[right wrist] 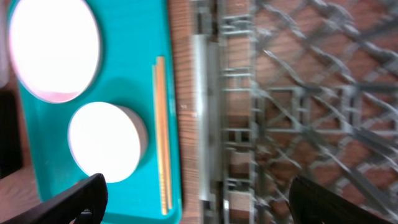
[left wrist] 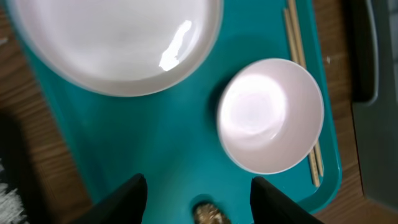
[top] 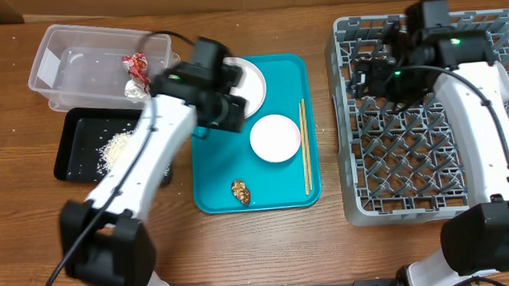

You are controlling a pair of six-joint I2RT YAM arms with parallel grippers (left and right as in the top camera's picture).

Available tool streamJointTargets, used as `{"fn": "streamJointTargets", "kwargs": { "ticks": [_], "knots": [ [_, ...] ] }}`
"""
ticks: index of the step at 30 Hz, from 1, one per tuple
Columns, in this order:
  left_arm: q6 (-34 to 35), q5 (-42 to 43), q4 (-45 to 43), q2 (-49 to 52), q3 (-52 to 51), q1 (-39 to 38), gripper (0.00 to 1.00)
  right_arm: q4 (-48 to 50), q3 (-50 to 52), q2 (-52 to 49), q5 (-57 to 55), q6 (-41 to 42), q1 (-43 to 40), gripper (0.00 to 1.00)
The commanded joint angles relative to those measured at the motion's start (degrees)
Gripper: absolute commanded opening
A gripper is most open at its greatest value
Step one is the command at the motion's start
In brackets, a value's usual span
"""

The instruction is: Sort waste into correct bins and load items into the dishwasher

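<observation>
The left gripper (left wrist: 199,183) hangs over the teal tray (top: 211,174) in the middle of the table (top: 266,244). Its jaws are about half open and hold nothing, and a small brown lump (top: 240,191) lies on the tray's near edge, in line with the gap between them. On the same tray a white plate (left wrist: 118,43) sits at the far end, partly hidden under the left arm in the overhead view. A white bowl (left wrist: 270,115) stands just near and right of the plate, and a pair of chopsticks (top: 305,145) lies lengthwise along the tray's right side, close beside the bowl. To the left, a clear tub (top: 65,60) holds a crumpled red-and-white wrapper (top: 135,64). Just nearer than the tub, a black tray (top: 73,162) has a patch of white rice (top: 115,148) on it. The right gripper (right wrist: 199,186) is above the far left corner of the grey dish rack (top: 424,145) on the right, its jaws wide apart and empty. That wrist view is blurred.
</observation>
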State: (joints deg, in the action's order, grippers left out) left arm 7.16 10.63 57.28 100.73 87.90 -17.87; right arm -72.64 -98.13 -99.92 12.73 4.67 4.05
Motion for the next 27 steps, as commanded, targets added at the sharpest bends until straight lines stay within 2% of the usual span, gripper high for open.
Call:
{"fn": "streamJointTargets", "kwargs": {
  "ticks": [1,4,9,13,21,27],
  "knots": [
    [4.2,-0.5,2.1,-6.1,2.3,6.6,0.58,2.1,-0.1,0.0,1.5,-0.2,4.9,0.95],
    [4.9,-0.5,4.1,-8.0,2.3,11.0,0.62,3.8,-0.1,-0.9,1.4,-0.2,8.7,0.92],
    [4.9,-0.5,7.3,-8.5,2.2,15.5,0.61,5.0,-0.1,-4.4,-0.3,3.5,14.3,0.86],
    [4.9,-0.6,8.2,-8.5,2.2,16.0,0.61,3.6,-0.1,-8.3,-2.8,7.6,17.6,0.84],
    [4.9,-0.6,7.8,-8.5,2.2,16.0,0.62,0.7,-0.1,-17.4,-3.1,8.9,19.4,0.82],
    [4.9,-0.6,7.8,-8.5,2.2,16.0,0.61,0.2,-0.1,-21.7,-3.0,8.9,19.4,0.72]
  ]
}}
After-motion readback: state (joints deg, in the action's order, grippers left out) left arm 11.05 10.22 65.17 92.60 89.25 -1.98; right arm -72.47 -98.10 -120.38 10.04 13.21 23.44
